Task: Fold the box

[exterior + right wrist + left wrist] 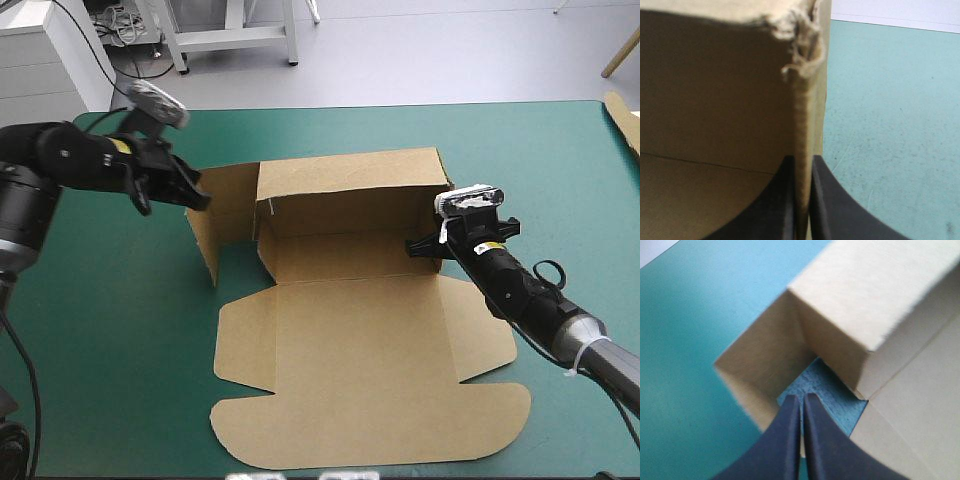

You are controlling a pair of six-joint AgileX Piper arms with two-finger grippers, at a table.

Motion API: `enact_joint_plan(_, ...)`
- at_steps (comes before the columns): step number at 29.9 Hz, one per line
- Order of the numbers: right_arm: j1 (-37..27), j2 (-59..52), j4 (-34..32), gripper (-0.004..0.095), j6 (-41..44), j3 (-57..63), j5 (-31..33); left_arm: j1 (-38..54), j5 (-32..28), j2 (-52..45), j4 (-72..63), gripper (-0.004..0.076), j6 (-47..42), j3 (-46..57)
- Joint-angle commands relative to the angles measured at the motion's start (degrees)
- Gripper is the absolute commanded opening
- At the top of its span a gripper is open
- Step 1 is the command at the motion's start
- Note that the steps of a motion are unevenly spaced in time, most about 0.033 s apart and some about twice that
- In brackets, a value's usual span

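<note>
The brown box lies in the middle of the teal-green table, its back wall raised and its lid flat toward the near edge. A side flap stands upright at the box's left end. My left gripper is in the air above that flap. In the left wrist view its black fingers are all but shut, with nothing held between them. My right gripper is shut on the upright right wall; the wall's frayed edge runs between the fingers.
Another piece of brown board lies at the table's far right edge. Bare teal-green cover stretches left of the box and beyond the right wall.
</note>
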Motion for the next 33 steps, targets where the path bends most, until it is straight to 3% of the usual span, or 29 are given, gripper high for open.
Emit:
enact_joint_plan(1,-0.2,-1.7,-0.5,-0.0006,0.0,-2.0,-2.5,13.7,-1.0,-1.7,-13.8,0.0004,-3.8,-0.6)
enact_joint_plan(9,-0.2,-1.7,-0.5,-0.0006,0.0,-2.0,-2.5,36.7,-2.7,-1.8,-32.0,0.0004,-3.8,11.8)
enact_joint_plan(15,-0.2,-1.7,-0.4,-0.0006,0.3,-2.0,-1.9,41.0,-8.5,-2.0,-36.2,0.0004,-3.9,21.0)
enact_joint_plan(20,-0.3,-1.7,-0.4,-0.0006,2.5,-2.7,2.2,41.0,-11.3,-2.0,-36.2,0.0004,-3.8,25.2)
enact_joint_plan(24,-2.9,-1.6,-0.6,-0.0006,5.1,-8.4,12.5,41.0,-12.6,-2.0,-35.7,0.0004,-3.8,25.7)
enact_joint_plan(27,-6.5,-0.7,-2.3,-0.0005,9.8,-15.3,23.9,41.0,-13.0,-2.0,-35.8,0.0004,-3.8,25.7)
enact_joint_plan(33,-9.6,4.8,-21.1,-0.0006,32.9,-31.7,51.5,41.0,-14.2,-2.0,-35.8,0.0004,-3.8,25.7)
